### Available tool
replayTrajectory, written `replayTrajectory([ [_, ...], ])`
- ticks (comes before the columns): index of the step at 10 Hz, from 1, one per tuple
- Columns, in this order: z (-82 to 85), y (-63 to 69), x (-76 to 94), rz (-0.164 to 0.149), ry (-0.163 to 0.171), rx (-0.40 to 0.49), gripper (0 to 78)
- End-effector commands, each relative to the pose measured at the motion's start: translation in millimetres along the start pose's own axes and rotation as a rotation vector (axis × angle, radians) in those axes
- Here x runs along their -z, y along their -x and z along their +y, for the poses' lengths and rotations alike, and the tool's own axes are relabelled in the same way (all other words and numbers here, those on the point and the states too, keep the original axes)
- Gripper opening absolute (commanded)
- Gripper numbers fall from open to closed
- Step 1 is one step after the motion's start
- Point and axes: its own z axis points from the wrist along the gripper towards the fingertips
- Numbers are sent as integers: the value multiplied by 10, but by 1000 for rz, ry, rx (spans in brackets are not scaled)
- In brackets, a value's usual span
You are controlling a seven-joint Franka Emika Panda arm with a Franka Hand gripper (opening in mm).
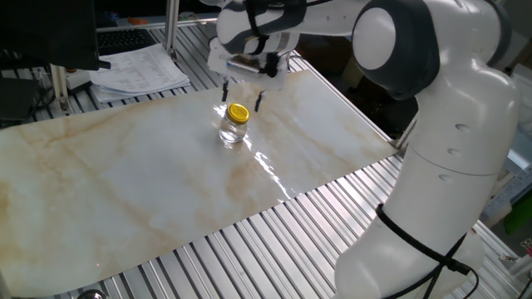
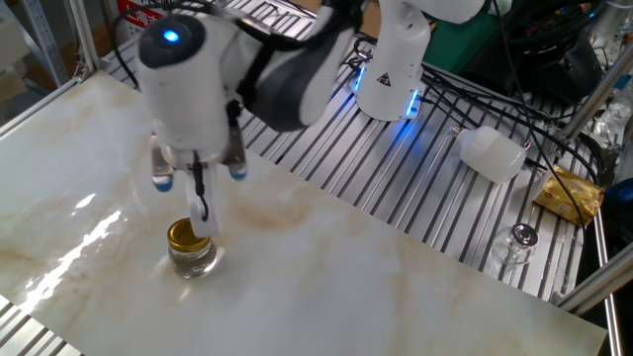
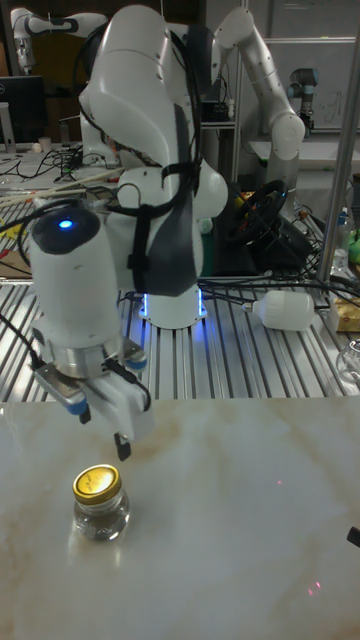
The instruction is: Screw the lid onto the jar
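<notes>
Where the marble-patterned tabletop (image 1: 125, 191) reflects a streak of light, the jar (image 1: 233, 131) stands upright with the lid (image 1: 238, 112) sitting on its mouth. The gripper (image 1: 241, 95) hangs just above it, touching neither, its 2 fingers (image 1: 258, 100) spread apart and holding nothing. In the tall fixed view the gripper (image 3: 100, 430) sits slightly above and beside the lid (image 3: 97, 483). A red sign (image 2: 140, 14) at the far edge carries white writing too cut off to read. A white light bulb (image 2: 492, 152) lies on the slatted frame, well apart from the jar (image 2: 191, 257).
</notes>
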Motion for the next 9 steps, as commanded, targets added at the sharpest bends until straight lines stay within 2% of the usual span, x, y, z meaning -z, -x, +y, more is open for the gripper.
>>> replayTrajectory([
  [1, -196, 314, -139, 2, -13, 114, 774],
  [2, -190, 322, -155, 1, -12, 117, 774],
  [3, -118, 334, -247, -17, -24, 127, 774],
  [4, -77, 343, -297, -22, -24, 126, 774],
  [6, -34, 348, -356, -35, -11, 127, 774],
  [9, -11, 351, -388, -40, -2, 131, 774],
])
